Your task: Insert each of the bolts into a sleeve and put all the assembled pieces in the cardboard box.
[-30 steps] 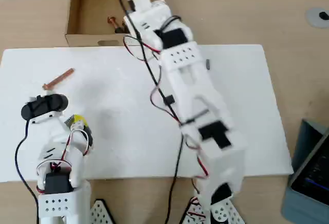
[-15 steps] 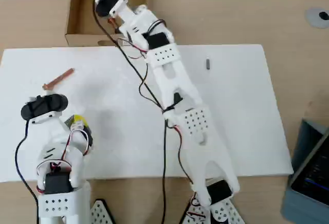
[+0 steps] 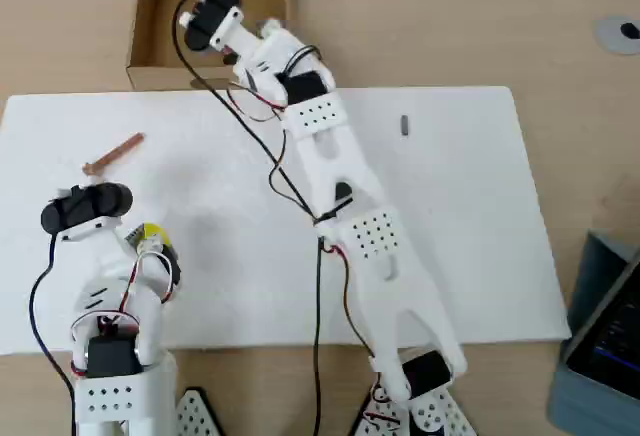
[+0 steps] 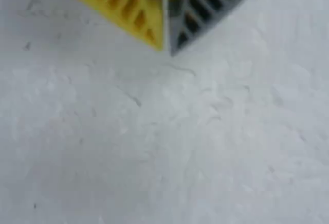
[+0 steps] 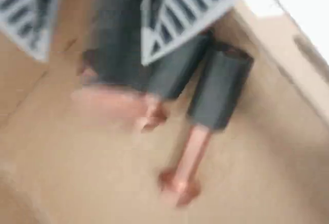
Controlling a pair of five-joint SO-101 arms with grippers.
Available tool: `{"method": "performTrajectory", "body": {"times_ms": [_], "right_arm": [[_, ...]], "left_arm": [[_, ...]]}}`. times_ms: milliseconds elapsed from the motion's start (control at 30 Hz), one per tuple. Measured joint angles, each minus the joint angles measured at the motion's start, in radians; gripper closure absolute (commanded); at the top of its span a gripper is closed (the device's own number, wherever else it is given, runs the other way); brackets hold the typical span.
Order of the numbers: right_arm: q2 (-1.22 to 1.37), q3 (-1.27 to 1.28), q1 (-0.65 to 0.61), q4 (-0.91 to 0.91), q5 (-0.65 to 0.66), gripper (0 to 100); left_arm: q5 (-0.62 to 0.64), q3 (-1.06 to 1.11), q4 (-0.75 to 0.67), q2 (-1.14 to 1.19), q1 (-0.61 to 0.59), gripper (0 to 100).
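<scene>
Since a second ago, the right arm has been swung from the right wall of the cardboard box [image 3: 170, 16] towards its middle and drawn back a little. Over the last half second it has been shifted only slightly leftward. The box is set at the far edge of the bench [image 3: 560, 46], towards the left corner. The copper bolt that was seen on the box floor a second ago is now covered by the arm in the high view. In the right wrist view, the right claw [image 5: 93, 62] is seen inside the box with its fingers spread. A dark sleeve with a bolt in it [image 5: 115, 39] is placed between them, against one finger, with a gap to the other. Two more assembled pieces lie on the box floor just beside it: one [image 5: 175, 77] touching the first, the other [image 5: 221, 85] with its copper bolt pointing away from the wall. The left arm has been kept folded near the near left corner, and the left claw [image 4: 167, 47] is pressed together just above the white mat [image 3: 450, 236]. A loose bolt [image 3: 113, 154] on the left part of the mat and a loose sleeve [image 3: 404, 125] towards its far right have not been moved.
</scene>
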Motion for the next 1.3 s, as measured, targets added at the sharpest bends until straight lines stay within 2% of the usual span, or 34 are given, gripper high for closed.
{"method": "performTrajectory", "body": {"times_ms": [300, 600, 1033, 1300], "right_arm": [[0.002, -0.044, 0.002, 0.048, 0.000, 84.3], [0.000, -0.259, 0.002, 0.331, 0.000, 84.3], [-0.044, -0.275, 0.002, 0.611, 0.000, 84.3], [-0.181, -0.275, 0.014, 0.899, 0.000, 84.3]], "left_arm": [[0.000, 0.000, 0.000, 0.000, 0.000, 100], [0.000, 0.000, 0.000, 0.000, 0.000, 100], [0.000, 0.000, 0.000, 0.000, 0.000, 100], [0.000, 0.000, 0.000, 0.000, 0.000, 100]]}}
